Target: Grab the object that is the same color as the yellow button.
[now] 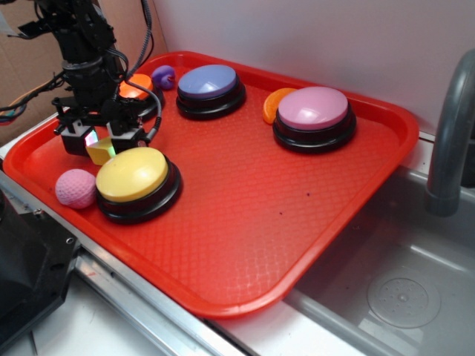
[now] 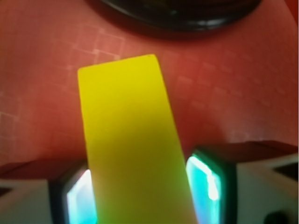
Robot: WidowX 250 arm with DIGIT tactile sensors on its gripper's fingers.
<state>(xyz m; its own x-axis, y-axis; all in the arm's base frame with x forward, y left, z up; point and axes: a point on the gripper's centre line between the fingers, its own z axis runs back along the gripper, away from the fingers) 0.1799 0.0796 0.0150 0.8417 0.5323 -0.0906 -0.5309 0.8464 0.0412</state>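
Observation:
The object, a small yellow wedge block [image 1: 99, 153], sits at the tray's left side, just behind the yellow button [image 1: 132, 174]. My gripper [image 1: 100, 145] comes down over it from above, one finger on each side. In the wrist view the yellow block [image 2: 131, 140] fills the space between my gripper's [image 2: 140, 198] glowing pads [image 2: 205, 179], and both pads press on its sides. The black base [image 2: 177, 14] of a button shows just beyond the block's far end. I cannot tell whether the block is off the tray floor.
The red tray [image 1: 297, 222] also holds a pink dimpled ball [image 1: 76, 188], an orange button [image 1: 137, 87], a small purple piece [image 1: 163, 76], a purple button [image 1: 210, 83], an orange slice [image 1: 272, 105] and a pink button [image 1: 313, 110]. A grey faucet [image 1: 449, 141] and sink lie to the right.

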